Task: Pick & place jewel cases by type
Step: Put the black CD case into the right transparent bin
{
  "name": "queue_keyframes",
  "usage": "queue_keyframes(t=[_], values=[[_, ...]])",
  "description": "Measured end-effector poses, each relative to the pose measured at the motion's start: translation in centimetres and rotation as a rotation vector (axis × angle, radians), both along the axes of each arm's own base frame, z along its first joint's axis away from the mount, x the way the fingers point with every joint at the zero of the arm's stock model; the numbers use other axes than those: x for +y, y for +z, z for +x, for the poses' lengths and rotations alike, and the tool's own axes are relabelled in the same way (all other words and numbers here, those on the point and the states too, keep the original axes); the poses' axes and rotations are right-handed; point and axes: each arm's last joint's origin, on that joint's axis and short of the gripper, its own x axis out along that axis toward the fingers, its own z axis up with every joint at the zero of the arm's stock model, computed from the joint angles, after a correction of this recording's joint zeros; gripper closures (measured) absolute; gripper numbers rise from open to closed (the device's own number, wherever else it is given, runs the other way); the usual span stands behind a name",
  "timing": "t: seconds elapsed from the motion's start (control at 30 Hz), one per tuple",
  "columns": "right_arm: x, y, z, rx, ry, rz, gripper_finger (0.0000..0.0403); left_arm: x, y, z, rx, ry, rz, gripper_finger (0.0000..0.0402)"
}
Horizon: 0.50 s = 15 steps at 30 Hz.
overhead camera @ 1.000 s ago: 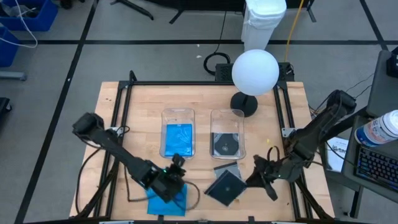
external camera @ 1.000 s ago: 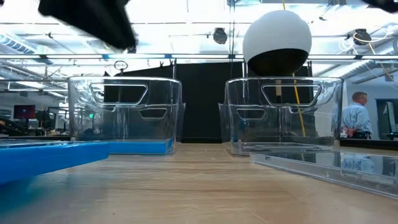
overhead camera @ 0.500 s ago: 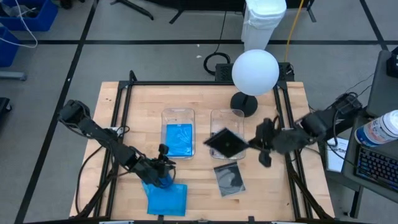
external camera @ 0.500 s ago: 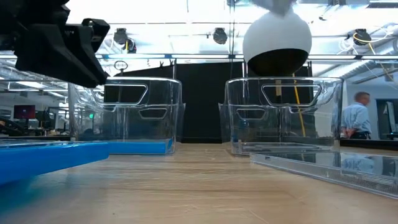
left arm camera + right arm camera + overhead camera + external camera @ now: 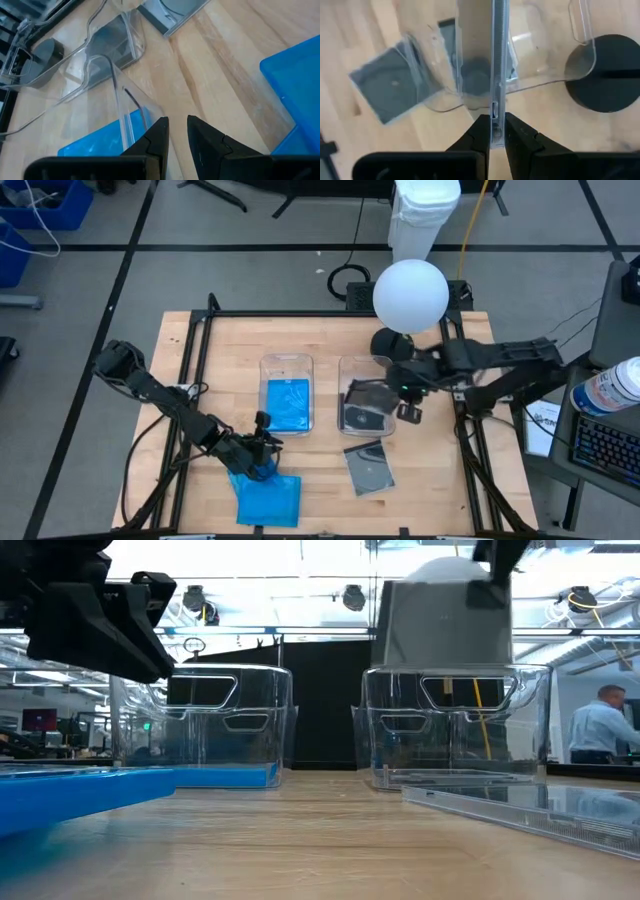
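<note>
Landmark: the right bin (image 5: 365, 408), a clear rectangular bin standing on the worktop (image 5: 450, 480) next to the left bin (image 5: 286, 392).
Right claw (image 5: 384, 392): clenched on the edge of a clear grey case (image 5: 498, 70), holding it on edge above the right bin; in the right wrist view the thin edge runs straight out from between the fingers, with the bin's mouth beyond it.
Key relation: the held case hangs over the right bin's opening, flat faces upright. In the low view it shows as a grey slab (image 5: 440, 625) just above the bin's rim, not yet inside.
Judged next move: lower or release into the right bin; the case's edge must clear the bin's walls.
Right bin contents: a dark disc case (image 5: 362, 415) lying flat on the bottom.
Loose grey case (image 5: 369, 467): flat on the worktop, just in front of the right bin, nearer the right arm.
Left claw (image 5: 262, 455): empty, fingers slightly parted with only a narrow gap, hovering near the front of the left bin, just above a blue case (image 5: 270, 498) on the worktop.
Left bin contents: another blue case (image 5: 288, 402).
Surface: pale wooden worktop inside a black frame.
Room: a white globe lamp (image 5: 410, 295) behind the right bin; a person (image 5: 603, 730) stands far behind it.
</note>
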Motion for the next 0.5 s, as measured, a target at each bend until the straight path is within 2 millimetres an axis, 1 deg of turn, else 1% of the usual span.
queue_keyframes(t=[0.17, 0.23, 0.37, 0.5], values=[[-1.6, -0.6, 2.4, 0.053, 0.058, -0.026, 0.0372, 0.0, 0.0, 0.0, 0.002, -0.001, 0.002, 0.0325], [-2.3, -1.2, 3.1, 0.08, 0.078, -0.001, 0.0372, 0.0, 0.0, 0.0, 0.004, -0.001, 0.002, 0.0325], [-3.5, -2.3, 3.9, 0.135, 0.112, 0.097, 0.0372, 0.0, 0.0, 0.0, 0.007, -0.013, 0.016, 0.0325], [-4.6, -3.5, 4.7, 0.172, 0.126, 0.103, 0.0372, 0.0, 0.0, 0.0, 0.01, -0.029, 0.037, 0.0325]])
